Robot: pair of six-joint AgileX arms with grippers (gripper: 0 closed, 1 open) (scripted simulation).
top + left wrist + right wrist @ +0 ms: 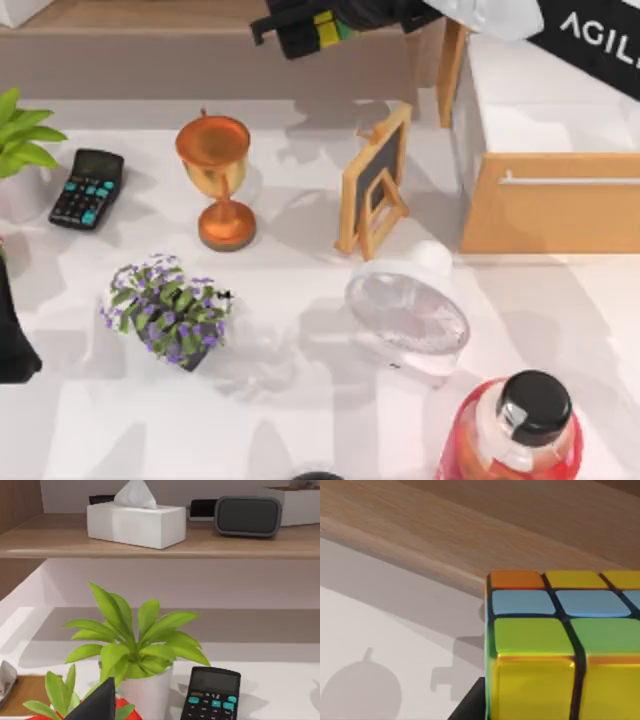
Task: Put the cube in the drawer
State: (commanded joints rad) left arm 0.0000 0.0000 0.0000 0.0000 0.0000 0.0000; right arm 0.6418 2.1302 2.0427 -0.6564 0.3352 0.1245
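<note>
The cube (324,29), with yellow and green squares on a dark grid, hangs high at the back middle, above the brown shelf (190,50). My right gripper (310,25) is shut on it. Close up, the cube (560,645) shows orange, blue, green and yellow squares, with a dark finger (469,707) against its side. The drawer (550,210) stands pulled open at the right, light-orange with a white inside and a silver bar handle (570,180); the cube is to its left and behind it. My left arm (12,335) is parked at the left edge.
On the table stand a black calculator (88,187), a copper goblet (214,175), a small chalkboard easel (375,180), a purple-flowered pot (168,312), a white fan (408,310), a red bottle (515,430) and a green plant (20,135). A tissue box (135,522) rests on the shelf.
</note>
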